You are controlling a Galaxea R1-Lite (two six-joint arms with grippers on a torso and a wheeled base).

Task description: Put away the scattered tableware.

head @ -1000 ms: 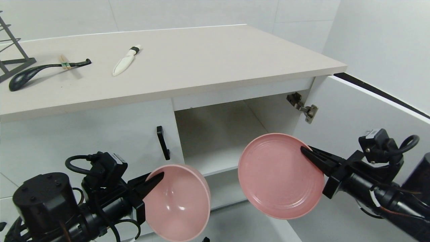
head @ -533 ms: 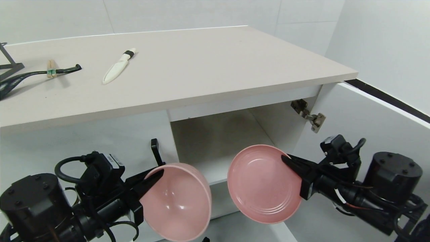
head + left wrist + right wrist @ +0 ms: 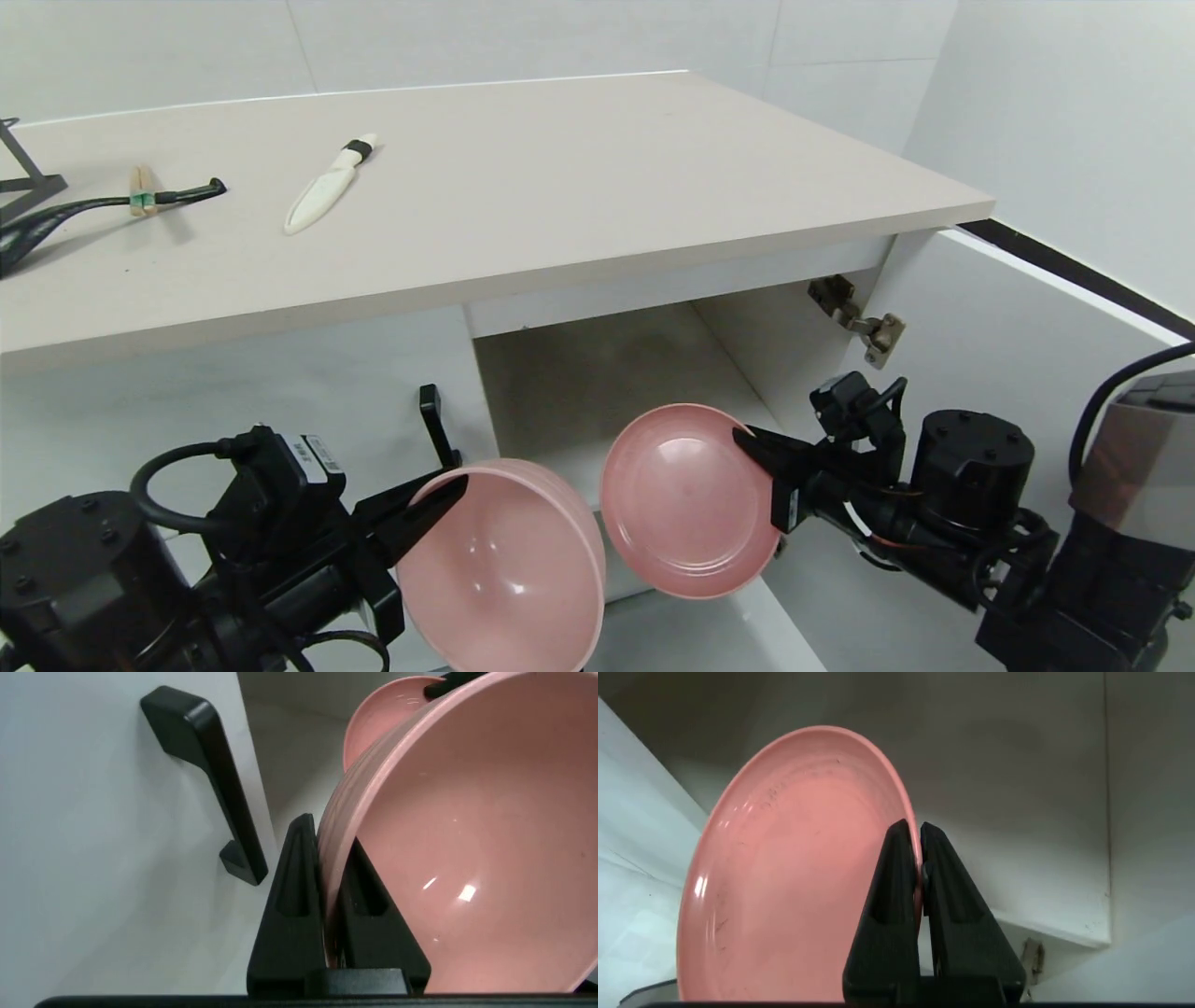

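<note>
Left gripper (image 3: 448,487): lower left of the head view. Its black tapered fingers are pinched narrow across the rim of the pink bowl (image 3: 509,574), one inside and one outside.
Pink bowl: deep, smooth and glossy with small highlights. It is held on edge at low centre, hollow towards the camera.
Right gripper (image 3: 752,443): lower right, fingers clamped tight on the rim of the pink plate (image 3: 686,504).
Pink plate: shallow and round with faint concentric rings. It is held tilted on edge before the lower part of the cabinet opening (image 3: 597,373).
Bowl-to-plate gap: rims just beside each other; cannot tell whether they touch.
Cabinet opening: centre frame, flat white panels in shadow, bounded above by the countertop (image 3: 560,168).
Open door (image 3: 1008,317): swung out at right, metal hinge (image 3: 859,313) at its upper inner corner; the right arm lies beside it.
Closed door (image 3: 233,383): white, left of the opening; its black bar handle (image 3: 434,425) is near the left gripper.
Countertop: beige, matte, square front edge.
Upper left of countertop: white knife (image 3: 327,187) with a black band, black ladle (image 3: 177,196), small wooden clip on its handle, dark wire rack (image 3: 28,179) at the frame edge.
</note>
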